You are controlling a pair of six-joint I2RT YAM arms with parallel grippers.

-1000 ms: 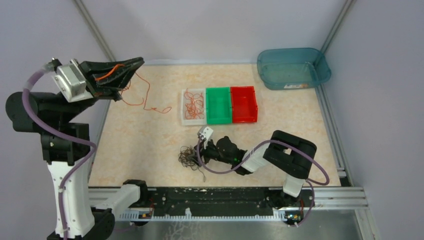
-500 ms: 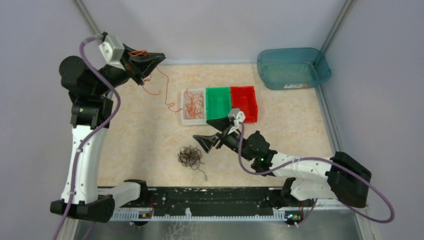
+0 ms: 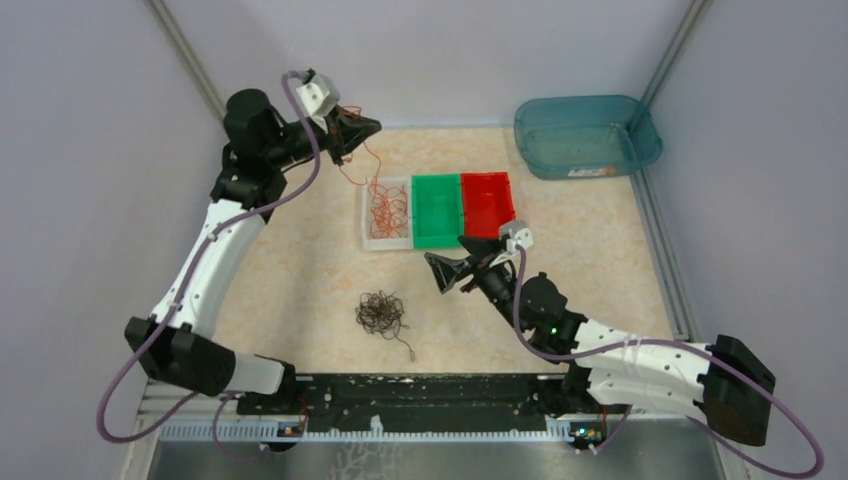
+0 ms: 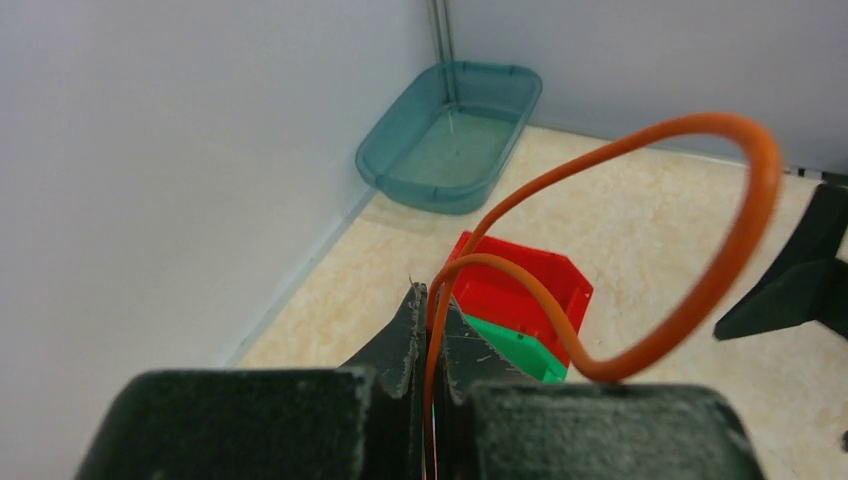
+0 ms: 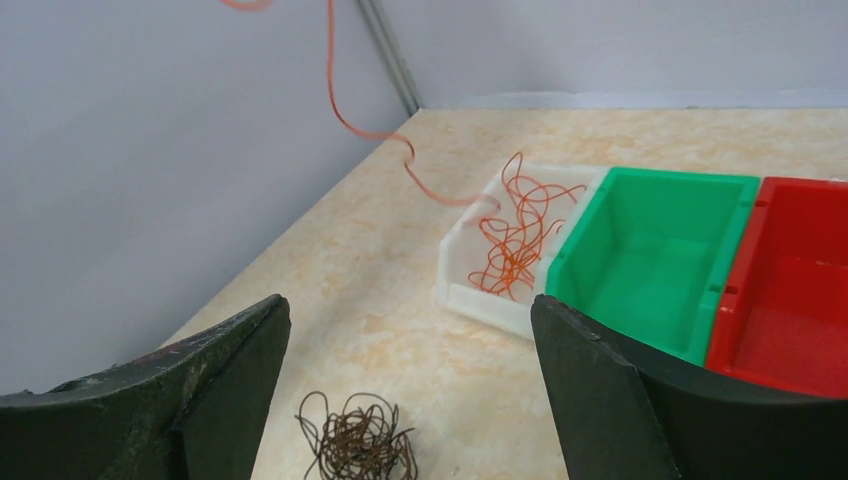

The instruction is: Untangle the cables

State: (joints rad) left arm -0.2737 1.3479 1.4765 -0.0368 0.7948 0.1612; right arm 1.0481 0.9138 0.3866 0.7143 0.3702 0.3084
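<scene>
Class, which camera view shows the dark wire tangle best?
Top external: the whole tangle is in view, unobstructed. Right wrist shows it only at the frame's bottom edge; left wrist misses it.

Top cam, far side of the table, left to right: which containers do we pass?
In order: white plastic bin holding orange-red cables → green plastic bin → red plastic bin → translucent teal plastic tub.
</scene>
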